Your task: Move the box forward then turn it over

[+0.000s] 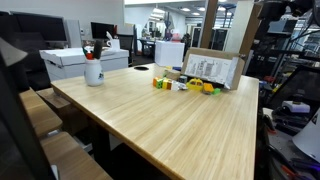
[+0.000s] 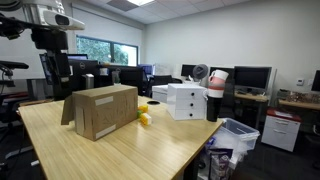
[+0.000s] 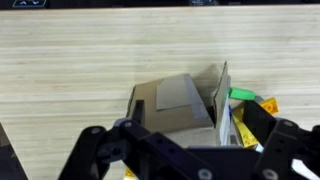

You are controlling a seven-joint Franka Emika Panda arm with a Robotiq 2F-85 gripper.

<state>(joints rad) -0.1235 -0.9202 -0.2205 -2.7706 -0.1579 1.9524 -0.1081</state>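
The box (image 2: pixel 100 110) stands on its edge on the wooden table, with its plain tan outside showing in an exterior view. Its whitish printed face (image 1: pixel 212 68) shows in an exterior view at the table's far end. In the wrist view I look down on the box (image 3: pixel 172 103). My gripper (image 3: pixel 195 112) hangs open above it, one dark finger on each side of it and nothing held. In an exterior view the gripper (image 2: pixel 57 68) sits above the box's far corner, clear of it.
Small coloured toys (image 1: pixel 185 85) lie in front of the box's printed face, with green (image 3: pixel 243 95) and yellow (image 3: pixel 268 104) pieces by the right finger. A white mug (image 1: pixel 93 70) and a small white drawer unit (image 2: pixel 180 100) stand on the table. A bin (image 2: pixel 235 135) sits beside it.
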